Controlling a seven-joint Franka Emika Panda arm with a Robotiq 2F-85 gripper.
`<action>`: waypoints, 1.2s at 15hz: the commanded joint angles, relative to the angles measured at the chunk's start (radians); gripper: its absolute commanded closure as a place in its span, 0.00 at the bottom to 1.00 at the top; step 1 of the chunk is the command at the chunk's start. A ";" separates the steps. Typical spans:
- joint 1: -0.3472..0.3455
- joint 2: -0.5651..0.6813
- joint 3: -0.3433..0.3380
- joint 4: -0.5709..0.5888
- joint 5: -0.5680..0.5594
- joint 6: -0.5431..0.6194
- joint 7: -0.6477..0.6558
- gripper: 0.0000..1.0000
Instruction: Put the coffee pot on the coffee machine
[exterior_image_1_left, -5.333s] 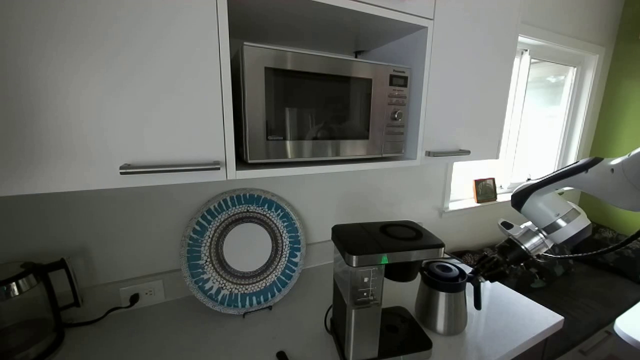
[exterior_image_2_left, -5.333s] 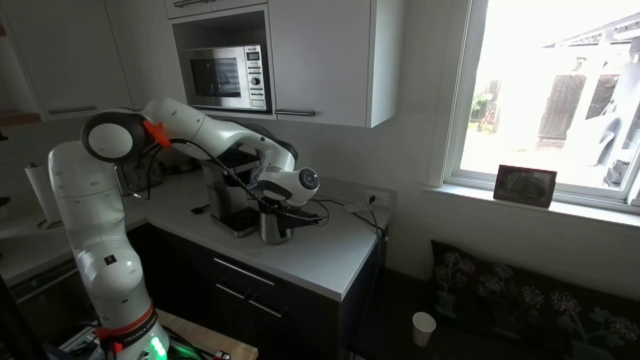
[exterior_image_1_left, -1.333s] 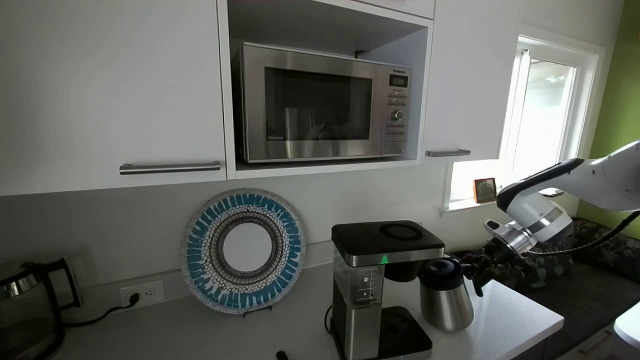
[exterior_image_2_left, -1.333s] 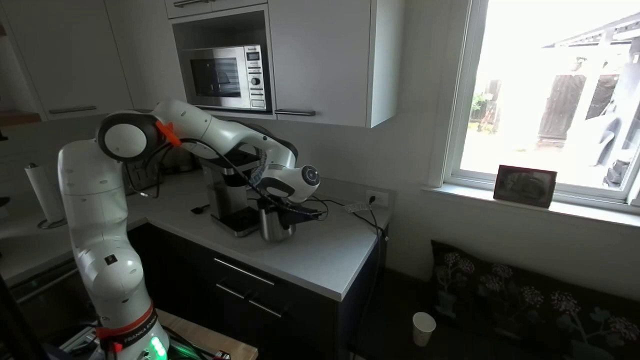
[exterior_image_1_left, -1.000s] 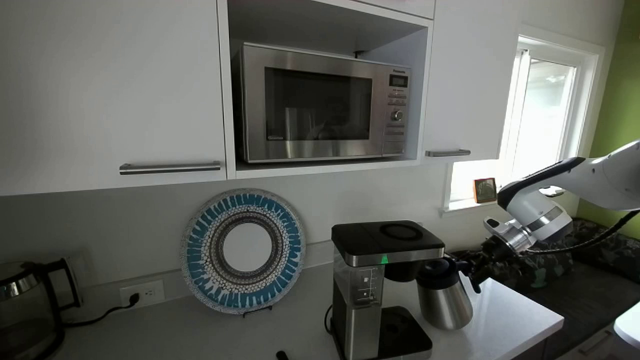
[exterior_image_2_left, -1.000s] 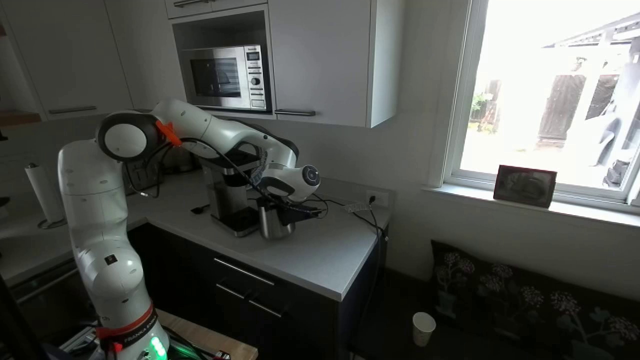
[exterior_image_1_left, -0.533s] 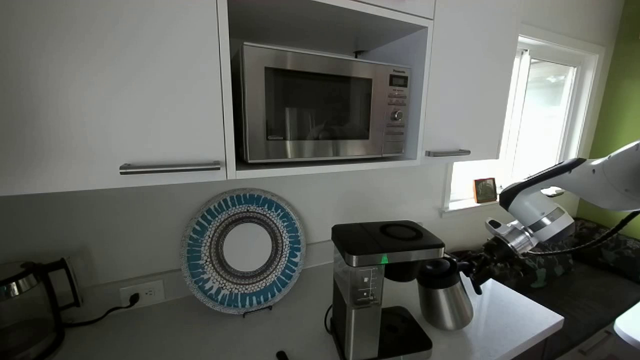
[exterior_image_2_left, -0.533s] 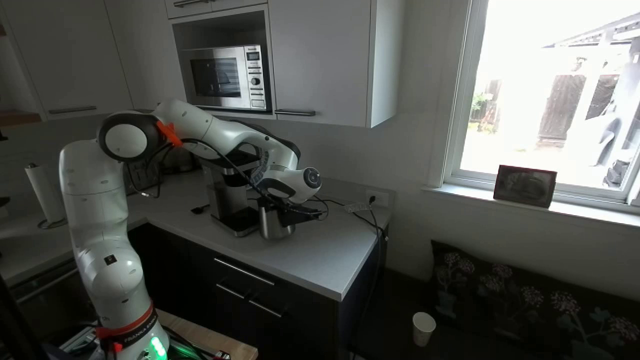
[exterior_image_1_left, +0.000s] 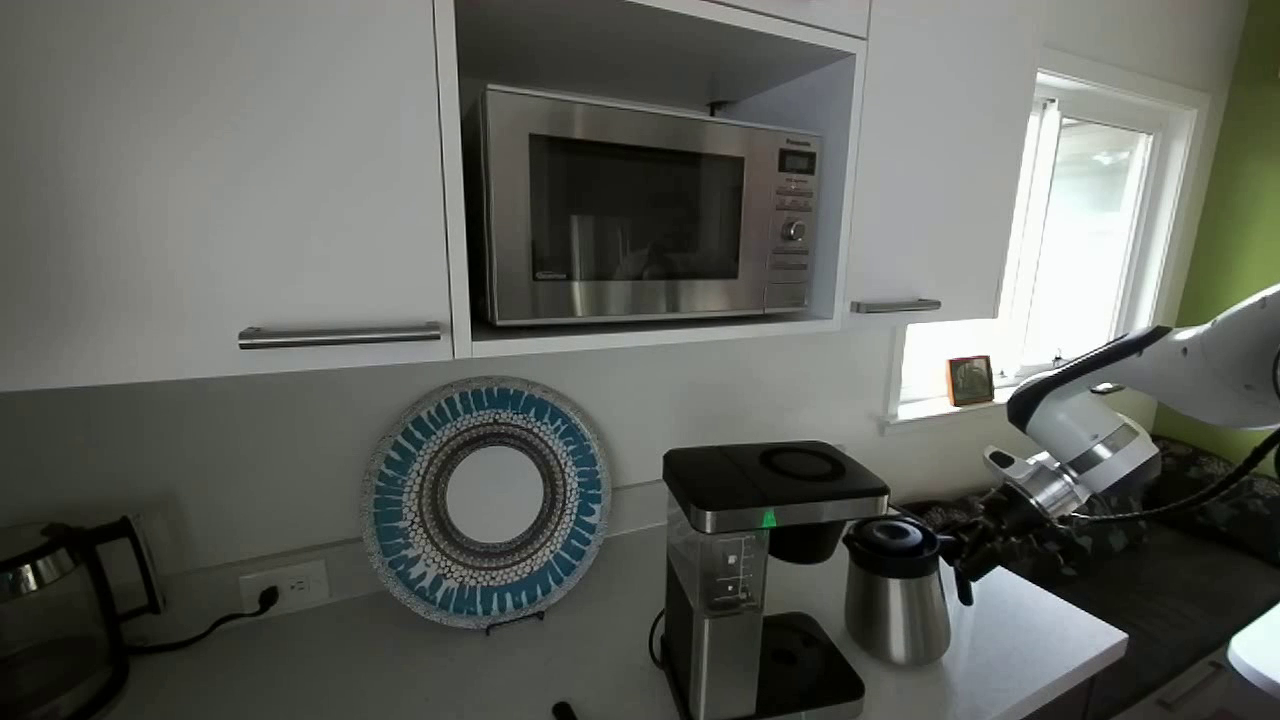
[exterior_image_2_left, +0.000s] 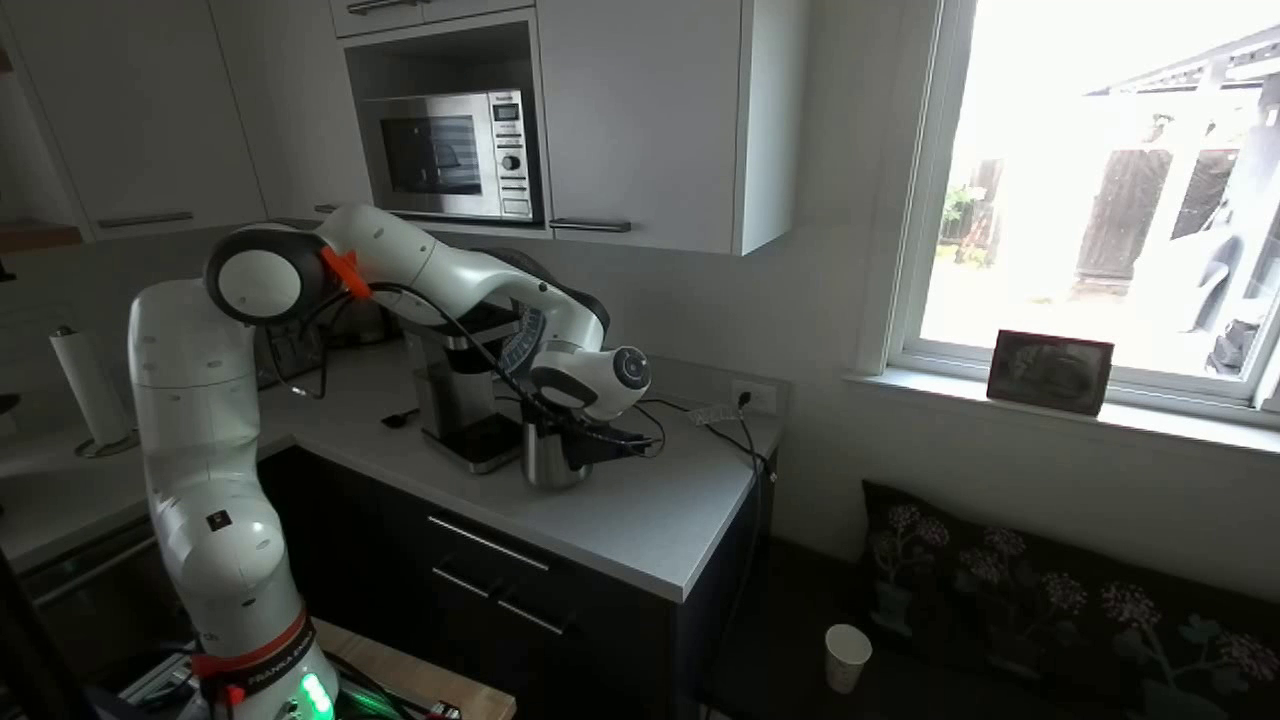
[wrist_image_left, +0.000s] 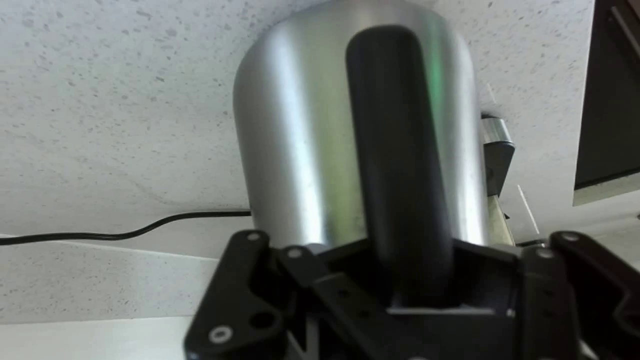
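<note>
The coffee pot (exterior_image_1_left: 897, 620) is a steel carafe with a black lid, close to the coffee machine (exterior_image_1_left: 730, 640) on the counter-end side, off its dark base plate. It stands nearly upright, its base at or just above the counter; I cannot tell which. The pot (exterior_image_2_left: 552, 462) and the machine (exterior_image_2_left: 440, 395) also show in an exterior view, partly behind my arm. My gripper (exterior_image_1_left: 958, 548) is at the pot's handle. In the wrist view, my gripper (wrist_image_left: 412, 257) has its fingers on both sides of the black handle (wrist_image_left: 395, 135), closed against it. The fingertips are partly hidden.
A dark glass kettle (exterior_image_1_left: 60, 610) and a round patterned plate (exterior_image_1_left: 490, 600) stand along the wall. The microwave (exterior_image_1_left: 650, 210) sits in a niche above. Cables (exterior_image_2_left: 700, 420) lie behind the pot. The counter's corner (exterior_image_2_left: 682, 585) is to the right. A paper cup (exterior_image_2_left: 847, 657) stands lower.
Half a second to a second ago the pot leaned with its lid toward the machine. Now it is nearly upright and slightly farther from the machine. The gripper moved with it, staying on the handle.
</note>
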 joint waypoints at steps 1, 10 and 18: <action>-0.003 0.005 -0.001 0.001 -0.031 0.014 0.036 1.00; -0.002 -0.013 0.002 0.000 -0.065 0.047 0.101 0.53; 0.007 -0.040 0.013 -0.003 -0.057 0.033 0.113 0.46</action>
